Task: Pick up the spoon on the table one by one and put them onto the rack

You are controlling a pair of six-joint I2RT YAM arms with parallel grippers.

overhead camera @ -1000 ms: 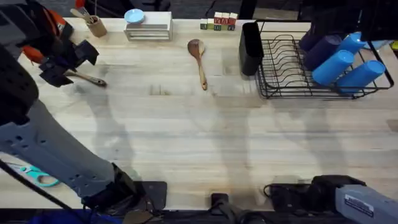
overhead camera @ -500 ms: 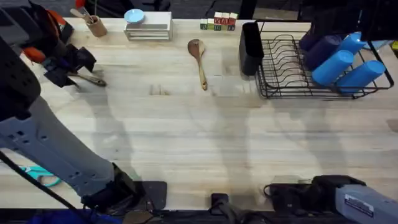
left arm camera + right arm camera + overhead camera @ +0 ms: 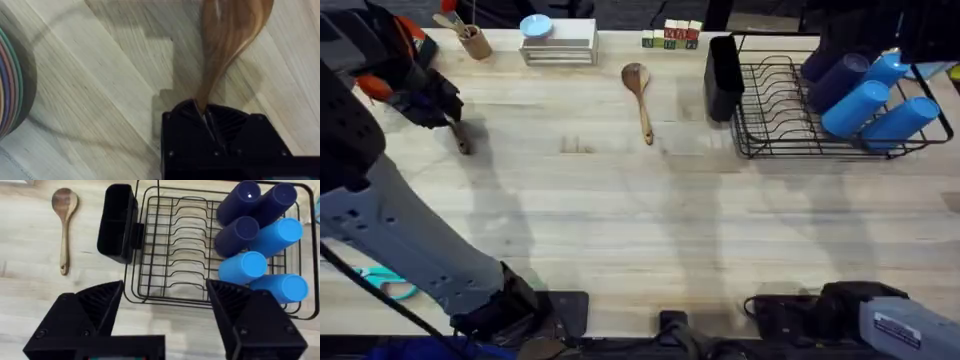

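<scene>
Across the pale plank table we see one spoon lying flat left of the rack, bowl toward the far edge, handle running back toward the arms' bases. At the far left, the left gripper is clamped on the second spoon, whose bowl pokes out below it toward the near edge. The right gripper hangs wide apart, holding nothing.

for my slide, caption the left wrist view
Left gripper shut on a wooden spoon above the table.
</scene>
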